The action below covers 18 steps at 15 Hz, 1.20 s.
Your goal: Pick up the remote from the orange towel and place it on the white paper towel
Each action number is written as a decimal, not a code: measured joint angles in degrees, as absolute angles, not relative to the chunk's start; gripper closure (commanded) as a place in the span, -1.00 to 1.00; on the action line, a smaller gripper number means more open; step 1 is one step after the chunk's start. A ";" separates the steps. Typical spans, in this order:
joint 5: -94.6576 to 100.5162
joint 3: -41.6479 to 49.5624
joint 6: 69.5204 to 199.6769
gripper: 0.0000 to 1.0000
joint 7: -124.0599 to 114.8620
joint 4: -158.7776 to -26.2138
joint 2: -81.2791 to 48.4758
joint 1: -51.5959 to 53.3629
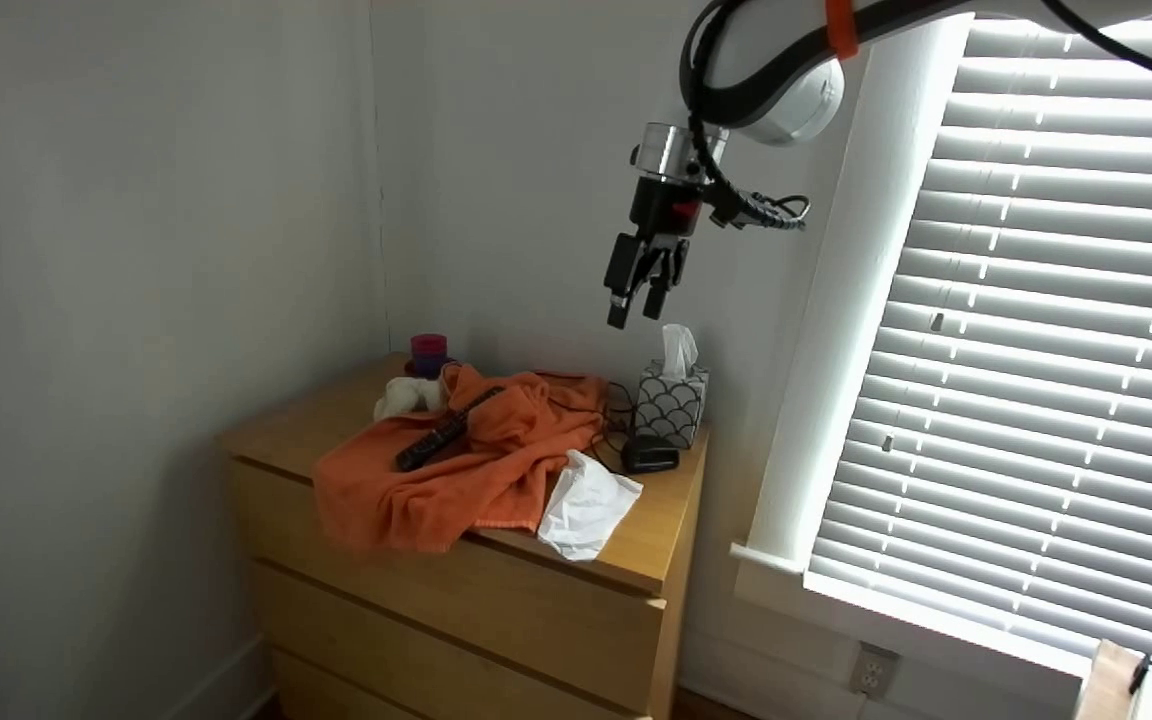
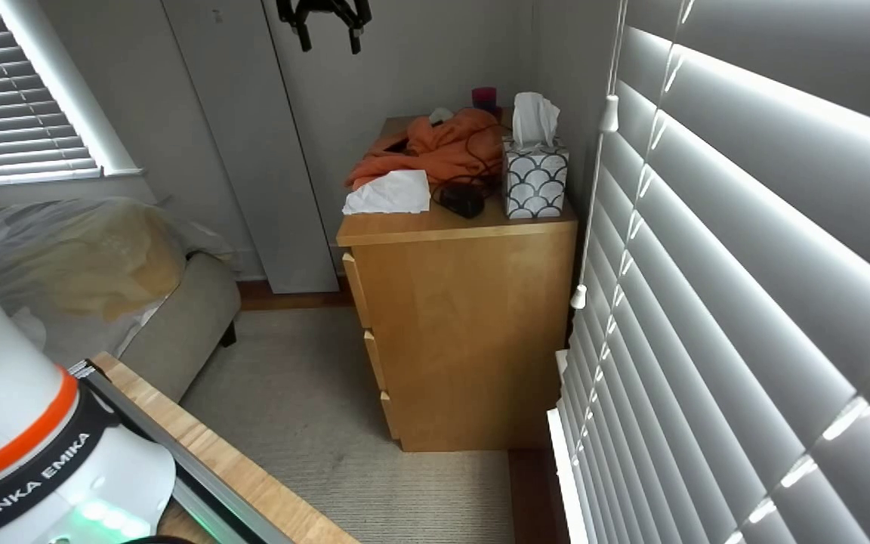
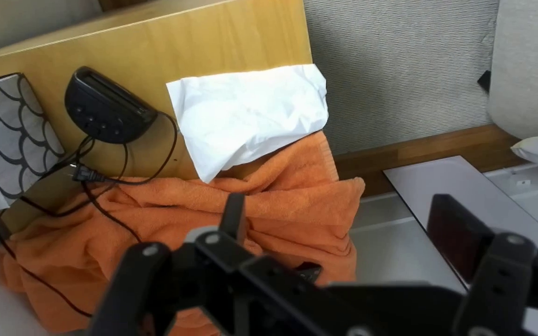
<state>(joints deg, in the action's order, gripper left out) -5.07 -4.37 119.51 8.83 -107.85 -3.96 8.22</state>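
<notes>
Black fingers (image 1: 619, 312) are spread wide apart on the gripper (image 1: 635, 311), and nothing is held between them. It is held up high, well apart from everything below, perhaps so that the soft cloth is not bumped before the fingers are lined up.

At 8 o'clock from the gripper, in an exterior view, the remote (image 1: 448, 430) is found, laid slantwise on the orange towel (image 1: 496, 475). It seems to be propped by bumpy folds, so it may be tipped when it is pinched. At 4 o'clock from the remote, the white paper towel (image 1: 589, 505) is laid touching the orange towel, maybe so that only a short carry is needed. One end of it is poked a little past the edge of the chest of drawers (image 1: 536, 605). At 2 o'clock from the white paper towel, a black gadget (image 1: 651, 456) is set down; what it is for cannot be told.

In the wrist view most of the remote is hidden by the gripper, and only a dark end (image 3: 308, 270) can be seen. In an exterior view the gripper (image 2: 331, 47) is cut off by the top edge, and only a dark patch (image 2: 399, 147) that may be the remote is shown among the folds.
</notes>
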 measured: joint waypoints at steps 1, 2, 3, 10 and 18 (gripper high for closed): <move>-5.60 -4.41 120.01 -1.00 11.19 -107.42 -4.42 8.08; -5.73 -4.42 120.48 -1.00 14.48 -106.48 -5.28 7.90; -5.75 -4.42 120.56 -1.00 17.98 -104.92 -6.67 7.60; -4.65 -4.34 120.57 -1.00 41.07 -86.52 -24.64 5.04; 3.93 -8.08 120.56 -1.00 56.25 -66.61 -42.81 7.27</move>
<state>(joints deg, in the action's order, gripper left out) 3.93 -8.08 120.56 56.25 -66.61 -42.81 7.27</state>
